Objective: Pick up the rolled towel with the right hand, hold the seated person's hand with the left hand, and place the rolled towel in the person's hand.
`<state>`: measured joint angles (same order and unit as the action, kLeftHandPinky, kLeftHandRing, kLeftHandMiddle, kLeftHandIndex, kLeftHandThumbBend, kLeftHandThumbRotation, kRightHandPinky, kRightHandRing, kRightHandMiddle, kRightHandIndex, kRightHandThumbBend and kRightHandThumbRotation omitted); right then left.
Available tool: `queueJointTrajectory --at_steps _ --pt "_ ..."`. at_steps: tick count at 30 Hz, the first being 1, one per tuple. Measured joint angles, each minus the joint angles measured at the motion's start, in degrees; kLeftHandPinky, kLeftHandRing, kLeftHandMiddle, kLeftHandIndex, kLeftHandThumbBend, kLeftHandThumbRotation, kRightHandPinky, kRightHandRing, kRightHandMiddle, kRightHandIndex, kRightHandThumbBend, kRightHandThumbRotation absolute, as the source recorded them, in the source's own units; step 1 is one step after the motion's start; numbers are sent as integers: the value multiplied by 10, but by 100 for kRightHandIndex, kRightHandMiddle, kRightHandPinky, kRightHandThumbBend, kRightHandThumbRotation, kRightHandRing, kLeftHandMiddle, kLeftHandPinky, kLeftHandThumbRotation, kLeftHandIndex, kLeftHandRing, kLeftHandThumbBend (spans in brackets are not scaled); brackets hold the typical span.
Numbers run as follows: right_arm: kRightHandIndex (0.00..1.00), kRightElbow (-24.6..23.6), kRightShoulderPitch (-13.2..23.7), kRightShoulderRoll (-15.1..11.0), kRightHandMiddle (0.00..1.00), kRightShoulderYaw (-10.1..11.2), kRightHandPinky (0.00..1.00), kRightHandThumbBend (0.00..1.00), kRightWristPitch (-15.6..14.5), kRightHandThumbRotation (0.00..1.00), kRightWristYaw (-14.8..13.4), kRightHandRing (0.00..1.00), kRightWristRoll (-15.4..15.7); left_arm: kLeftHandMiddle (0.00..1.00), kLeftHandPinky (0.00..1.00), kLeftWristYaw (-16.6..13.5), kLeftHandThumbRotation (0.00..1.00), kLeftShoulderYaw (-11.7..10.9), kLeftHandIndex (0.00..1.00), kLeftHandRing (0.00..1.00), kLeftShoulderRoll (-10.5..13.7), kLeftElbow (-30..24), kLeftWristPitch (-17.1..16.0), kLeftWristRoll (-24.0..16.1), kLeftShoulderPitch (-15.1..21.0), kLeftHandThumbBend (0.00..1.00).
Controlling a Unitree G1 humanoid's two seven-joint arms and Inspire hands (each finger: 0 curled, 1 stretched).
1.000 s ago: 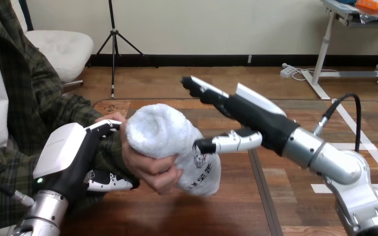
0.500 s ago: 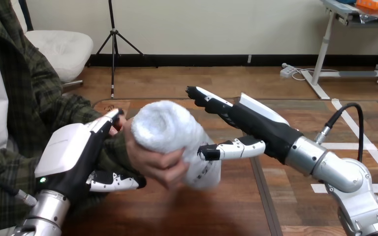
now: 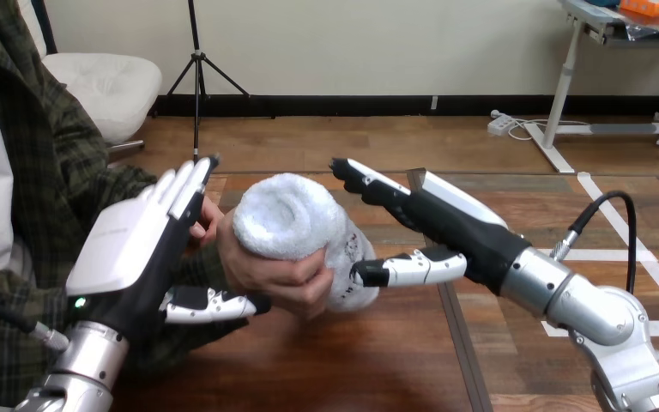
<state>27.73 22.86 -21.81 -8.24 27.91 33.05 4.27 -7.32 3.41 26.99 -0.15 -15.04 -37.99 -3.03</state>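
**Towel in the person's grasp, both robot hands open**

The rolled towel [image 3: 290, 216] sits in the person's hand [image 3: 273, 279], above the bench [image 3: 352, 360]. The left robot hand [image 3: 129, 257] stands beside that hand, fingers straight. The right robot hand [image 3: 450, 227] is spread too, its thumb tip at the towel's side.

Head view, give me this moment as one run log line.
rolled towel: gripped in person's hand | left hand: open, beside person's hand | right hand: open, beside rolled towel | stage: towel placed
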Motion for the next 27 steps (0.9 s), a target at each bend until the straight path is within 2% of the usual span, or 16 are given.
queueJointTrajectory --at_steps 14,19,27 --pt "100 42 -4 1 98 0 100 100 23 69 -4 100 0 100 97 6 42 0 100 100 -3 -70 13 -8 -20 100" --pt "100 49 -7 1 98 0 100 100 27 70 -7 100 0 100 97 8 44 -1 100 100 -4 -87 16 -9 -30 100" --pt "100 71 -11 0 97 0 100 100 48 70 -15 99 1 100 96 8 48 -1 100 100 -5 -107 16 -9 -48 100"
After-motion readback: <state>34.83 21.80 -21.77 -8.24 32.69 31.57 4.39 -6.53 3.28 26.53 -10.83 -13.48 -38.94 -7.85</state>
